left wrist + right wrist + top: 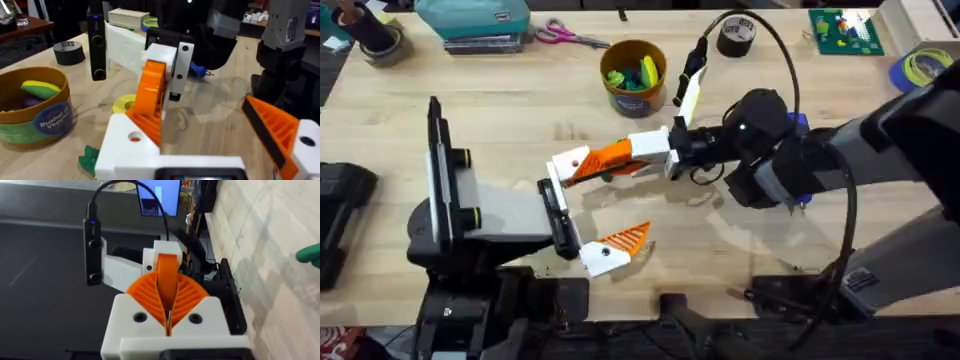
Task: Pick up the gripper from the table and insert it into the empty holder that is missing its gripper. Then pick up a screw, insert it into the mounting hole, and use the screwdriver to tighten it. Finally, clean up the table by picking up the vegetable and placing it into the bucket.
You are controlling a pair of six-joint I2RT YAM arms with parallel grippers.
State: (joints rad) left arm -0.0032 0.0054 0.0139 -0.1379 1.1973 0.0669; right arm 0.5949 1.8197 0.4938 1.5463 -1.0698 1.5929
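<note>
R pincer [167, 300] clamped on the gripper [610, 153], nose at the holder [131, 145] on L pincer [608, 200], which is splayed wide. Risks: slight tilt → jams in slot; hard push → slips in pads or shoves holder off-line.

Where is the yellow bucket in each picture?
Overhead: bucket at top middle, left of the tape roll.
Left wrist: bucket close by, label showing, tape roll behind it.
Right wrist: not in it.
Shared landmark: the black tape roll.
</note>
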